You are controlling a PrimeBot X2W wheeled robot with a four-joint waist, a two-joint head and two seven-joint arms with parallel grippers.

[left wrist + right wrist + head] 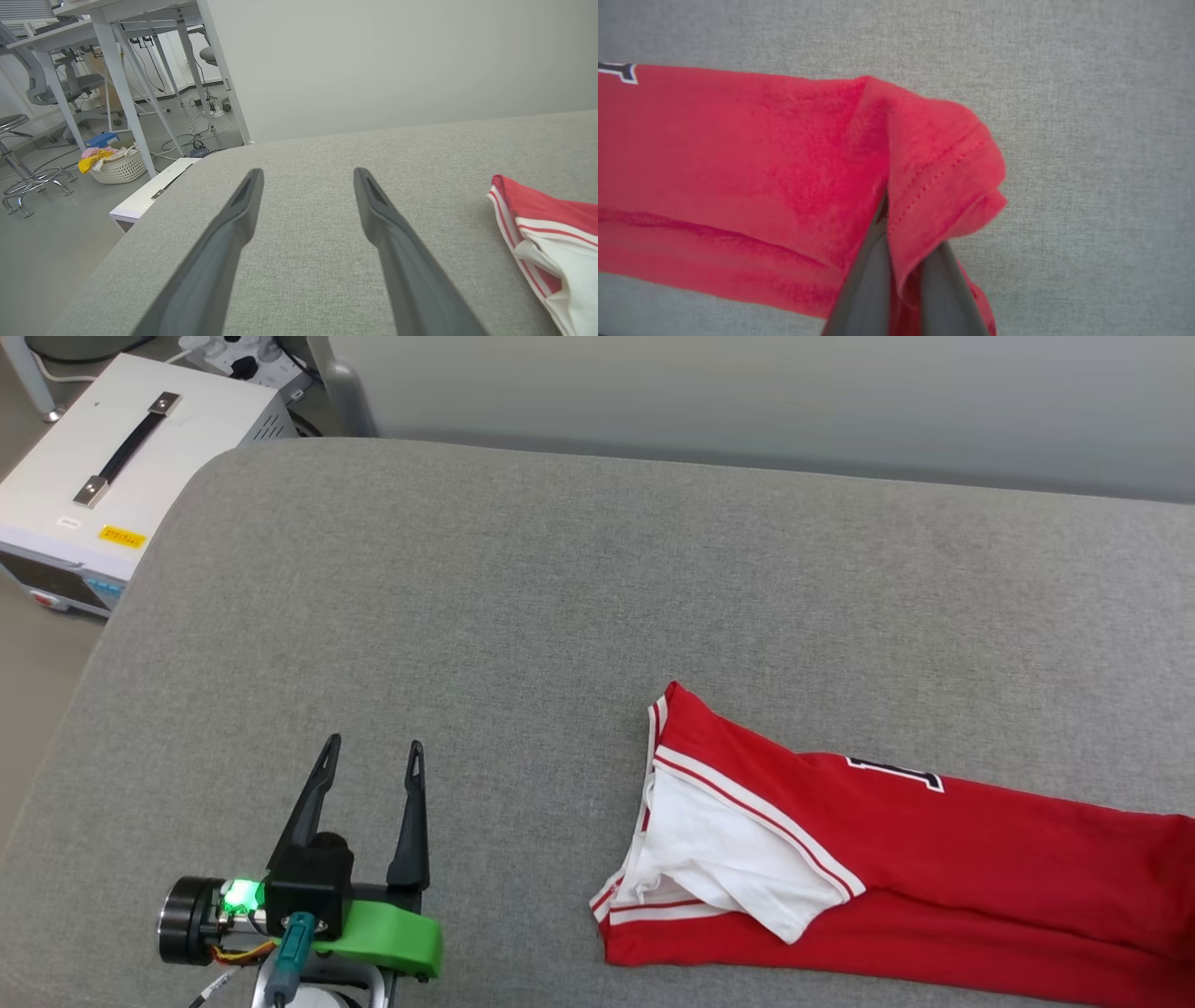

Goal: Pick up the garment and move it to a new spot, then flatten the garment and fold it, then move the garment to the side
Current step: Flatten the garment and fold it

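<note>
1. Grey fabric surface (pixel 467 616), carrying red garment (pixel 934 859) at right, white sleeve uppermost.
2. White equipment box (pixel 112 457) off far-left corner.
3. Left wrist view: white woven basket (pixel 122 170) on floor, holding yellow and pink cloths (pixel 93 158).
4. Left end effector (pixel 373 743) spread, apart from garment.
5. Right wrist view: right end effector (pixel 901 252) pinching garment's stitched red edge.

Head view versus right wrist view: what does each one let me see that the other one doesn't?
Head view: the left gripper, open and apart from the cloth, a white sleeve with striped trim, and a white equipment case beyond the corner of the grey cushioned surface. Right wrist view: the right gripper, shut on a bunched fold of stitched red hem. Both: the red garment, a bit of its black numeral, and the grey surface under it.
</note>
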